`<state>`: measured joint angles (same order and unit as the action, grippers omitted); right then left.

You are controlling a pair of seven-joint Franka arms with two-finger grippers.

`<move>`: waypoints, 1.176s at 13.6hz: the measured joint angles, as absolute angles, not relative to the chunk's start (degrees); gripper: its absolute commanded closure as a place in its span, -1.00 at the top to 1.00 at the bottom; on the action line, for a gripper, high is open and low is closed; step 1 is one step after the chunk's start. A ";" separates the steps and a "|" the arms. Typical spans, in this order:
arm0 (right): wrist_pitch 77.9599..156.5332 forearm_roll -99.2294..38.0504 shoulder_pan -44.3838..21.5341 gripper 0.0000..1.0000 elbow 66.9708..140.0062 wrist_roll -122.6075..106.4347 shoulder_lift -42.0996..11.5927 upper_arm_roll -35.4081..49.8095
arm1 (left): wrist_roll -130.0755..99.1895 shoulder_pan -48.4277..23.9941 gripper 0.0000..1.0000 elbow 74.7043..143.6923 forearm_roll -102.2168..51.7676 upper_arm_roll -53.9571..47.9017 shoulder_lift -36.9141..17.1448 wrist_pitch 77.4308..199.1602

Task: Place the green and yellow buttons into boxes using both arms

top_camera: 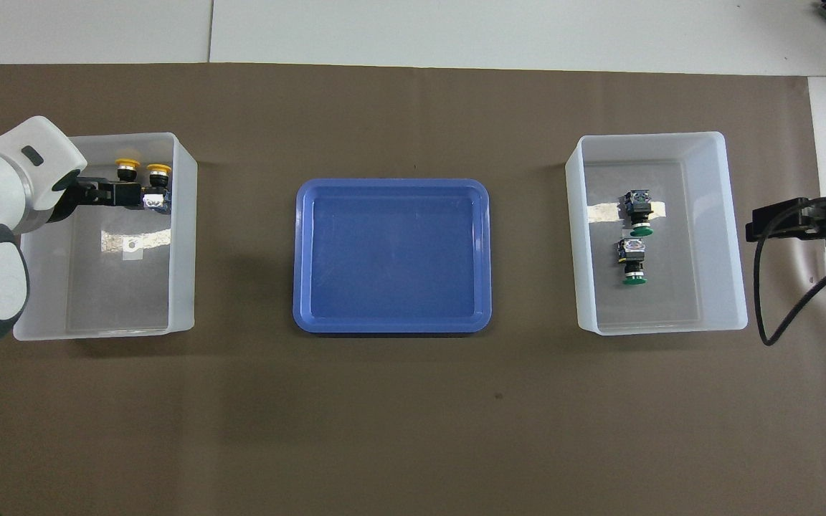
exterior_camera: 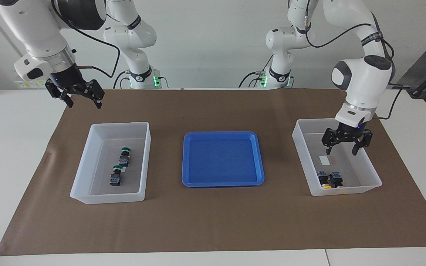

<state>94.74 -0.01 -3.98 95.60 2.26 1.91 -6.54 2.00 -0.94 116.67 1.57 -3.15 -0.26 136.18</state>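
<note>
Both jaws of the left gripper (exterior_camera: 346,146) stand wide apart with nothing between them. It hangs up in the air over the clear box (exterior_camera: 372,173) at the left arm's end of the table. Down on the floor of that box lie the two yellow buttons (exterior_camera: 330,180), side by side and just touching or nearly so, close to the wall that is farthest from the robots. Their yellow caps point at that wall. I think the jaws are spread because this gripper has no button to carry now, and it is up high so it does not bump the two below it.

Jaws on the right gripper (exterior_camera: 81,99) are spread wide too, and they hold nothing. It waits in the air over the brown mat (exterior_camera: 213,221), near the side edge at the right arm's end. The other clear box (exterior_camera: 87,184) sits at the right arm's end, and the two green buttons (top_camera: 635,236) lie in it in a short row, one a bit farther from the robots than the other.

Between the boxes sits a blue tray (exterior_camera: 187,162) with no buttons in it. All four buttons are in boxes, so the job looks done
</note>
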 measured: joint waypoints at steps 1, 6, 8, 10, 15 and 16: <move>94.74 -0.01 -3.98 1.00 95.60 2.26 1.91 -6.54 | -0.72 -2.59 1.00 117.75 1.57 -3.23 2.27 133.67; 94.74 -0.01 -3.98 1.00 95.60 2.26 1.91 -6.54 | -3.43 -5.08 1.00 110.26 1.59 -3.40 6.97 116.56; 94.74 -0.01 -3.98 1.00 95.60 2.26 1.91 -6.54 | -2.63 -5.05 1.00 102.56 1.61 -3.33 4.46 110.40; 94.74 -0.01 -3.98 1.00 95.60 2.26 1.91 -6.54 | -0.94 -4.94 1.00 94.81 1.62 -3.15 0.82 104.52; 94.74 -0.01 -3.98 1.00 95.60 2.26 1.91 -6.54 | 0.10 -4.87 1.00 86.30 1.61 -2.85 -3.05 93.91; 94.74 -0.01 -3.98 1.00 95.60 2.26 1.91 -6.54 | 0.10 -4.87 1.00 87.78 1.61 -2.86 -1.59 93.26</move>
<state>94.74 -0.01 -3.98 95.60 2.26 1.91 -6.54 0.10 -4.87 87.78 1.61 -2.86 -1.59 93.26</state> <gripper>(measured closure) 0.000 0.000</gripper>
